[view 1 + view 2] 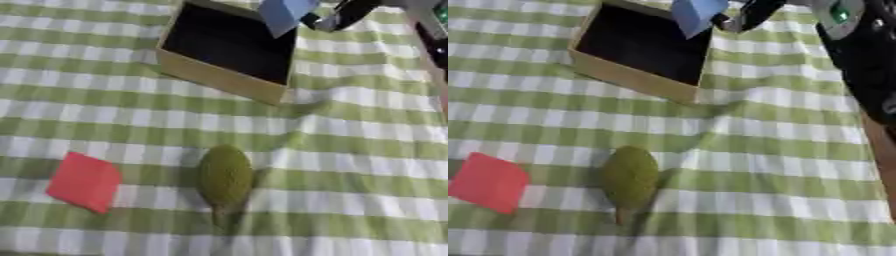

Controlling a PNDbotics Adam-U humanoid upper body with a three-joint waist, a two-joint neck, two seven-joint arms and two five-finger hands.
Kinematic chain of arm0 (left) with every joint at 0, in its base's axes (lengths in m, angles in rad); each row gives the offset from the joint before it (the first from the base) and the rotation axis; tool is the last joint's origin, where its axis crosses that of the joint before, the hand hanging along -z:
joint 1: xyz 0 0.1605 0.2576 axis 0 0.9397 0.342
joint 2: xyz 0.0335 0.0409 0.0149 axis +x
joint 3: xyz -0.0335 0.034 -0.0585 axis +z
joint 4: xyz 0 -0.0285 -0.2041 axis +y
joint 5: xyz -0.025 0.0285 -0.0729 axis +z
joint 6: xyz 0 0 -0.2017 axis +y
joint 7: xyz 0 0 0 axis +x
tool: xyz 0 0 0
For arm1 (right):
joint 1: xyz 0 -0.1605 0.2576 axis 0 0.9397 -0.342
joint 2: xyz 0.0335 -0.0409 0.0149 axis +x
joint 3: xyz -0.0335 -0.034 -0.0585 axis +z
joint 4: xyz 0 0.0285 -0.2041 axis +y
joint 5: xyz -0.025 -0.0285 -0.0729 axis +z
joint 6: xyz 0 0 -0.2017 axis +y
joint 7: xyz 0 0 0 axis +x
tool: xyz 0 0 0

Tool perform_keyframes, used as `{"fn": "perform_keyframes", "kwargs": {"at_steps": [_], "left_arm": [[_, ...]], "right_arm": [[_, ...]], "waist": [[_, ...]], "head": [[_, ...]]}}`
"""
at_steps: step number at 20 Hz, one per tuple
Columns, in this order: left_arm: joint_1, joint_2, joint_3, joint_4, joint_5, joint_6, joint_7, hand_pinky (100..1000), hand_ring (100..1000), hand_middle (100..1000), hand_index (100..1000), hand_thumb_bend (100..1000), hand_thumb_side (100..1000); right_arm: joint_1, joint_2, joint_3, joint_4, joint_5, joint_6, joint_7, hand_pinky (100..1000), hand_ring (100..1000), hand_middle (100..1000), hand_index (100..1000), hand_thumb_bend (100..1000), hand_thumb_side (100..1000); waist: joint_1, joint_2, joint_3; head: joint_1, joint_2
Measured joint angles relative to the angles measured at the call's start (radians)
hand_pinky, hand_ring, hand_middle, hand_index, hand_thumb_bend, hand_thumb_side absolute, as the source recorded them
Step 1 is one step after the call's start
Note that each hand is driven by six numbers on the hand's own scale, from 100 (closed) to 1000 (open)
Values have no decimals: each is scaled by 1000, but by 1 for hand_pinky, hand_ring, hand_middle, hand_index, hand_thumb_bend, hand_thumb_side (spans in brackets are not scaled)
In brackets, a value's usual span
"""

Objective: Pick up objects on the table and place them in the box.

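Right hand [337, 16] pinches a blue piece [284, 14] above the box [223, 80], so the placing step next calls for letting go.

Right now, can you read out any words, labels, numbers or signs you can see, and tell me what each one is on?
No text can be read anywhere in these views.
The blue piece in the right hand, the box, the red piece and the green object show no lettering.
A grey device at the far right edge has a small green patch; anything on it is too blurred to read.
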Motion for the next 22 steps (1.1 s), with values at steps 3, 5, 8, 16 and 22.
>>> {"fn": "perform_keyframes", "kwargs": {"at_steps": [3, 5, 8, 16, 22], "left_arm": [[-1, 0, 0, 0, 3, 0, -1, 796, 746, 792, 902, 134, 698], [-2, 0, 0, 0, 4, 0, -2, 796, 746, 792, 902, 133, 699], [-2, 0, 0, 0, 6, 1, -3, 796, 746, 793, 902, 131, 699], [-2, 0, -1, 0, 6, 4, -5, 797, 746, 793, 906, 129, 699], [2, 0, -1, 0, 6, 5, -6, 798, 746, 793, 905, 128, 697]], "right_arm": [[-1, 19, 0, 24, 38, -13, -27, 910, 904, 640, 802, 101, 252], [-5, 27, 0, 37, 57, -20, -39, 928, 940, 743, 885, 134, 229], [-6, 32, 3, 45, 82, -40, -36, 982, 992, 839, 981, 170, 167], [-10, 40, -6, 59, 87, -77, -4, 1000, 1000, 902, 1000, 122, 219], [-13, 47, -6, 52, 49, -84, 6, 1000, 1000, 904, 1000, 100, 227]], "waist": [[0, 4, 2], [0, 4, 3], [0, 4, 4], [0, 4, 0], [0, 4, -12]], "head": [[-2, -5], [-5, -5], [-5, -5], [-5, 0], [-1, 20]]}}
